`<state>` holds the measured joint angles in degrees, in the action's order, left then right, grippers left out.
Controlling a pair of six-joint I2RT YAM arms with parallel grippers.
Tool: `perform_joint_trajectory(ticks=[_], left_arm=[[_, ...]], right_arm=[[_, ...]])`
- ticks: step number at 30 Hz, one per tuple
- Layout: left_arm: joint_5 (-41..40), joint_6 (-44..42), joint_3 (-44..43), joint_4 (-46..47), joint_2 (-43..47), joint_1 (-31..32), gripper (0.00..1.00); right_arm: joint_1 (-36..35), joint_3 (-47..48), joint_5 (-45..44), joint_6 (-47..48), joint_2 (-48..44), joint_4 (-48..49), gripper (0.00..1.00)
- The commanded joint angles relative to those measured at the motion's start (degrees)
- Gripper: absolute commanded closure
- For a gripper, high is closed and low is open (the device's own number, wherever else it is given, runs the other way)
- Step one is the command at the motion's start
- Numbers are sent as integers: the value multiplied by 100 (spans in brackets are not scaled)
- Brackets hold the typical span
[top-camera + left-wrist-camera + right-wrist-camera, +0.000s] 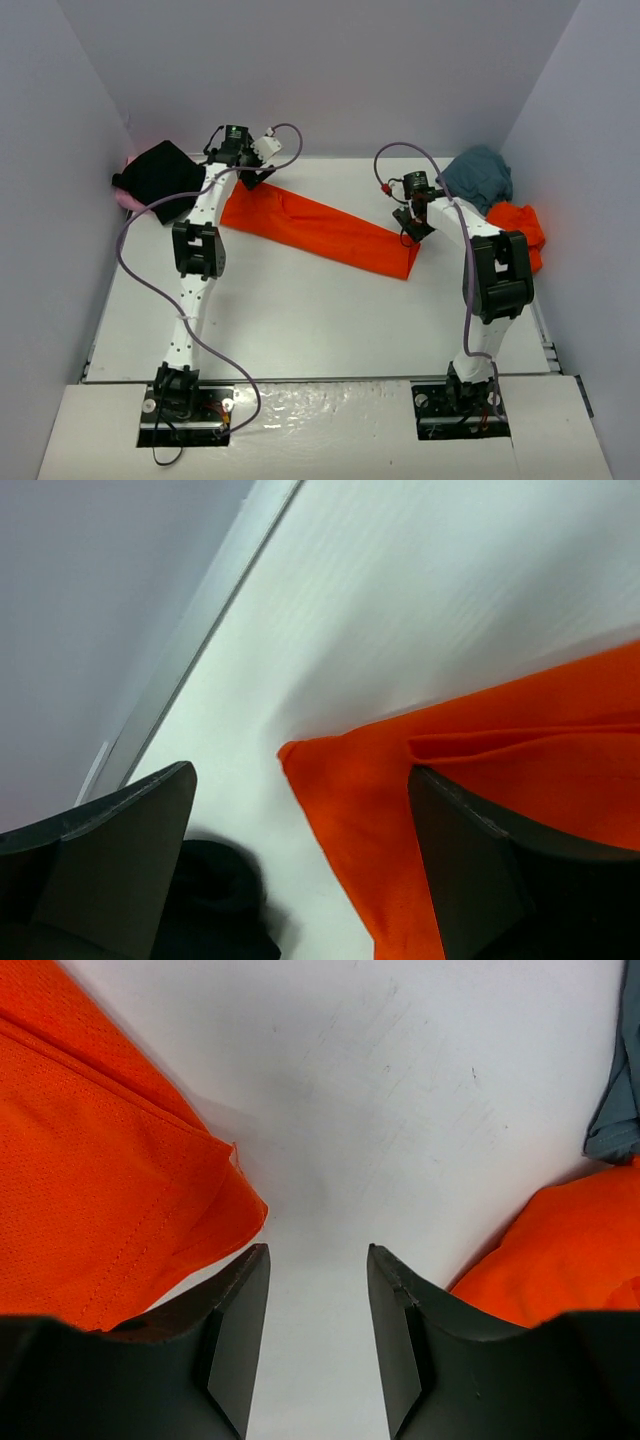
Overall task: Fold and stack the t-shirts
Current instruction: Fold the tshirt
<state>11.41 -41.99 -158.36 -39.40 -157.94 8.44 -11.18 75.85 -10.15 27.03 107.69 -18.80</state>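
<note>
Folded orange t-shirt [320, 225] lies diagonally, black shirt [160, 175] over pink shirt [128, 198] far left, teal-grey shirt [480, 175] beside orange heap [522, 232] far right.

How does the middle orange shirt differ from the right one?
The middle orange shirt lies flat, folded into a long strip; the right orange shirt is bunched in a heap. The middle one spans the centre; the right one sits at the edge against the teal-grey shirt. Both are bright orange-red.

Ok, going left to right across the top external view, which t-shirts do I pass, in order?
pink t-shirt, mostly hidden under the next one → black t-shirt → long folded orange t-shirt → teal-grey t-shirt → crumpled orange t-shirt
</note>
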Motion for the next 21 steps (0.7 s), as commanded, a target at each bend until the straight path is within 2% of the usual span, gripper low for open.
perform_joint_trajectory(ticks=[1, 4, 5, 7, 10, 11, 12, 13, 15, 21], left_arm=[[-202, 600, -180, 581, 1084, -147, 15], [-200, 709, -2, 416, 1484, -202, 22], [-139, 727, 52, 346, 1582, -220, 26], [-81, 872, 232, 261, 1866, -308, 27], [124, 974, 450, -25, 2223, -373, 39], [196, 984, 615, -101, 2366, -381, 50], [269, 990, 844, -152, 2528, -386, 67], [339, 1015, 1012, -180, 2644, -379, 76], [436, 1034, 1393, -357, 2937, -361, 99], [1048, 1127, 2180, -924, 3182, -261, 100]], right_arm=[[37, 96, -151, -37, -529, 111, 59], [37, 70, -101, -22, -732, 105, 60], [28, 61, -75, -4, -794, 105, 68], [28, 74, -28, 18, -932, 109, 70], [19, 160, 298, 34, -998, 35, 73], [17, 203, 452, 48, -973, -17, 78], [11, 259, 625, 65, -928, -83, 86], [3, 303, 637, 66, -925, -120, 94], [-73, 440, 929, 124, -717, -273, 100], [-456, 420, 1117, 293, -482, -514, 100]])
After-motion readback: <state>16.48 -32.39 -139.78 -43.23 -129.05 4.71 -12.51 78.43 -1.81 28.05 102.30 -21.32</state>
